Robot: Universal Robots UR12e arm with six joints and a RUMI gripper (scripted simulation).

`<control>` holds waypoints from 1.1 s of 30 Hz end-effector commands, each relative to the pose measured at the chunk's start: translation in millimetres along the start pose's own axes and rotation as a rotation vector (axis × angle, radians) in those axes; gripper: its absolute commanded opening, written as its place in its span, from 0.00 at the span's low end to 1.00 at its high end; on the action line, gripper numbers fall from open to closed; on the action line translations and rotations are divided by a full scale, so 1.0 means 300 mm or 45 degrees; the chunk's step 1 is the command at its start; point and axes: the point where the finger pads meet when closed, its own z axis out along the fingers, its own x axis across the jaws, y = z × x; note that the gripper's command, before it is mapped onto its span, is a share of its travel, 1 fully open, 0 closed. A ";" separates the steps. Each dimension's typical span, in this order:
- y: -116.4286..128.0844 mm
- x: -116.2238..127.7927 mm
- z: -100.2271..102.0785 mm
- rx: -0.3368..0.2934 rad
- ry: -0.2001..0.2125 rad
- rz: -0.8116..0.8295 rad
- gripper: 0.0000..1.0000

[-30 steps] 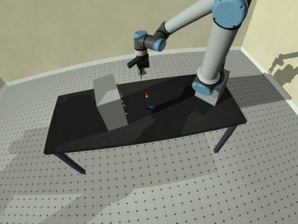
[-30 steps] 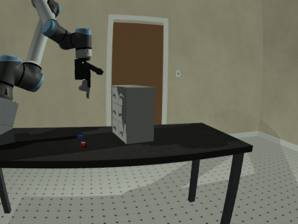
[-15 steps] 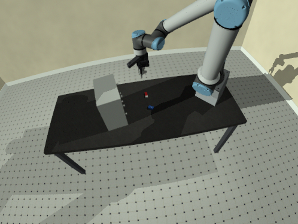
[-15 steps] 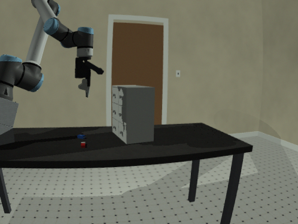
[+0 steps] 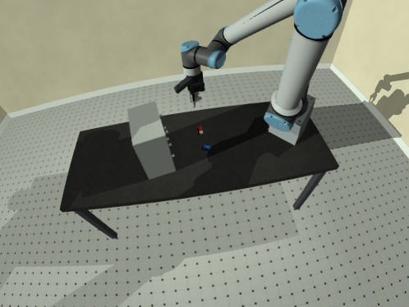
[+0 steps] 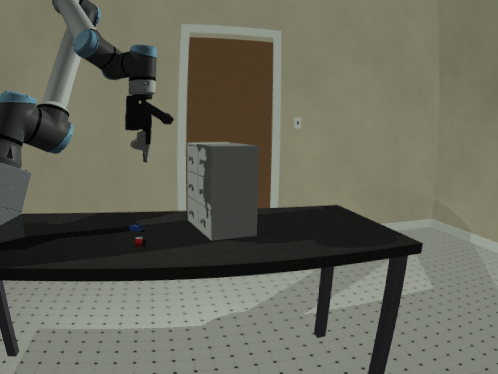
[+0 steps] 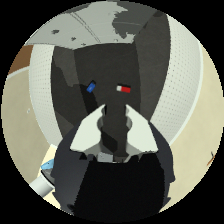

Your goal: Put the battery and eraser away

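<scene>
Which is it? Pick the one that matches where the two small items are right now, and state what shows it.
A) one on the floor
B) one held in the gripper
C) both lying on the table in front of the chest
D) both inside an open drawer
C: the red-and-white item and the blue item lie on the table before the chest, while the gripper hangs above, holding nothing.
</scene>
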 end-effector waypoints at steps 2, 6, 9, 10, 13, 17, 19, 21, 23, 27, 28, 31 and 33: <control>-0.002 0.001 -0.002 0.001 0.001 0.000 0.20; -0.002 0.001 -0.002 0.001 0.001 0.000 0.20; -0.002 0.001 -0.002 0.001 0.001 0.000 0.20; -0.002 0.001 -0.002 0.001 0.001 0.000 0.20; -0.002 0.001 0.008 0.001 0.001 0.000 0.20; -0.002 0.001 0.048 0.001 0.001 0.000 0.20; -0.001 -0.002 0.097 0.001 0.001 0.000 0.20; 0.000 -0.004 0.121 0.001 0.001 -0.001 0.20; 0.000 -0.004 0.123 0.001 0.001 -0.001 0.20; -0.001 -0.004 0.124 0.004 0.001 0.000 0.20; -0.001 -0.003 0.124 0.006 0.001 0.000 0.20; -0.004 -0.003 0.128 0.018 0.000 0.000 0.20; -0.004 -0.003 0.128 0.018 0.000 0.000 0.20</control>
